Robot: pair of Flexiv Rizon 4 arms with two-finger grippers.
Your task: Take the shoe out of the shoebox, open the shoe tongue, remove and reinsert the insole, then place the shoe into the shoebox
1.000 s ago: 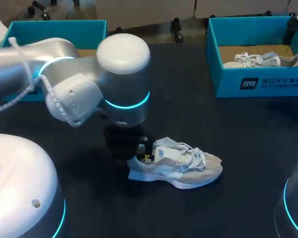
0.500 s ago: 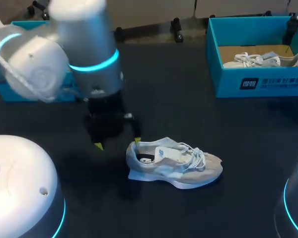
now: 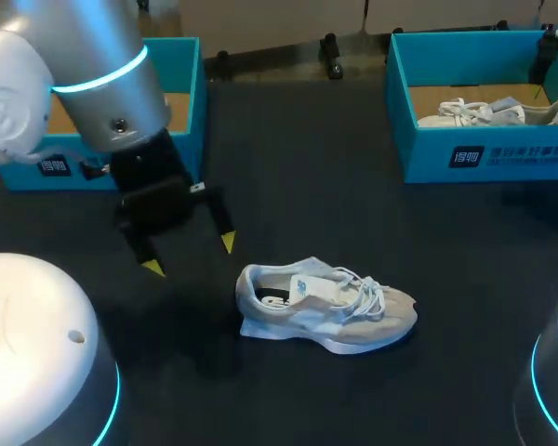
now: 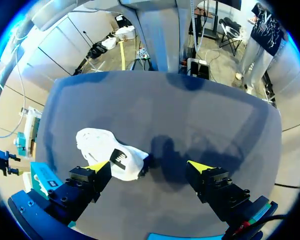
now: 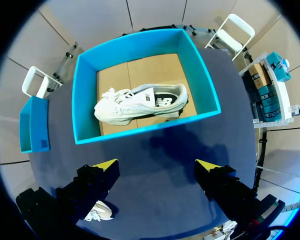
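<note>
Head view: shoebox holds white shoe; left gripper, right gripper both spread, empty.

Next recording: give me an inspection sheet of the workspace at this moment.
Surface: dark table.
Job's things: shoe stands on its sole on the table, outside both boxes; left shoebox partly hidden; right shoebox holds a second shoe.
Clutter: nothing seen.
Hands: left hand open, beside the shoe's heel, apart from it; right hand open, with the right shoebox ahead of it.
Cables: nothing seen on the table.
Surroundings: chairs, shelving with boxes, and a person beyond the table.
</note>
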